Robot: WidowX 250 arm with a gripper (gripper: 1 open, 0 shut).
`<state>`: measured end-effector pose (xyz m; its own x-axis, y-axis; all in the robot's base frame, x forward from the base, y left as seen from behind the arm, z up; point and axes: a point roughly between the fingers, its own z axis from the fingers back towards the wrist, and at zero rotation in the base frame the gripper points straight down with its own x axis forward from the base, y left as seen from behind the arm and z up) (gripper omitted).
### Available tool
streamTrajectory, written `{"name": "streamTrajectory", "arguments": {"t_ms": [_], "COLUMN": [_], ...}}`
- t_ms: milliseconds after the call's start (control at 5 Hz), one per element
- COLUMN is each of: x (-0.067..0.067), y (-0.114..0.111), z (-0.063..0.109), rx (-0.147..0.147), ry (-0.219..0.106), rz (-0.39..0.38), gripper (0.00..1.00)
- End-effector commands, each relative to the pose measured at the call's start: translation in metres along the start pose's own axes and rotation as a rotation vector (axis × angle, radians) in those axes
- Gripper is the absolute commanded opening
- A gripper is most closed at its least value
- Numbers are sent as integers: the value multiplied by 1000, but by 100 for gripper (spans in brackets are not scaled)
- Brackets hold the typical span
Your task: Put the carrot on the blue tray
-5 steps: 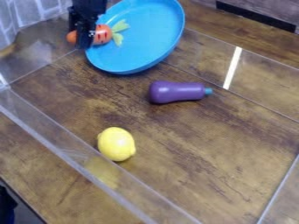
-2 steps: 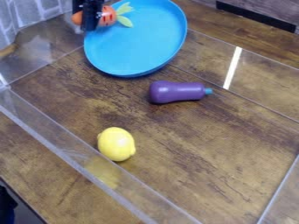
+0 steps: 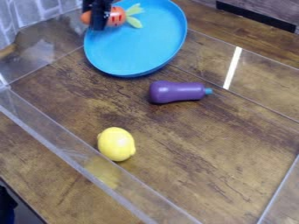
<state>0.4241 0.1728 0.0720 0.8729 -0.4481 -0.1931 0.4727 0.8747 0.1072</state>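
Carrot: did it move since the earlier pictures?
Yes. The pincer, shut on the carrot, carried it up and a little to the right in the picture, over the far-left rim of the blue tray. The eggplant and lemon stayed put.

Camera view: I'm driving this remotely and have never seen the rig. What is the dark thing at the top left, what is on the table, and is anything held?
This is one camera looking down at a wooden table with clear plastic walls around it. The dark shape at the top left is the robot's gripper, mostly cut off by the picture's edge. It is shut on the carrot, a small orange toy with a green top, which hangs over the far left rim of the blue tray. The tray itself holds nothing yet. Nearer the camera lie a purple eggplant and, closer still, a yellow lemon, both on the bare wood and clear of the tray.
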Motion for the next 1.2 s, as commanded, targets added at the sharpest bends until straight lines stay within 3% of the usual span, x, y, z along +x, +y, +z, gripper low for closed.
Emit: {"name": "streamTrajectory", "arguments": {"t_ms": [0, 200, 600, 1000], "x": [12, 19, 21, 30], "y": [-2, -7, -24, -36], "z": [30, 26, 31, 27], "rx": [60, 58, 71, 69], "ry": [-55, -52, -51, -41], "rz": [-10, -18, -89, -61], "gripper": [0, 0, 0, 0]}}
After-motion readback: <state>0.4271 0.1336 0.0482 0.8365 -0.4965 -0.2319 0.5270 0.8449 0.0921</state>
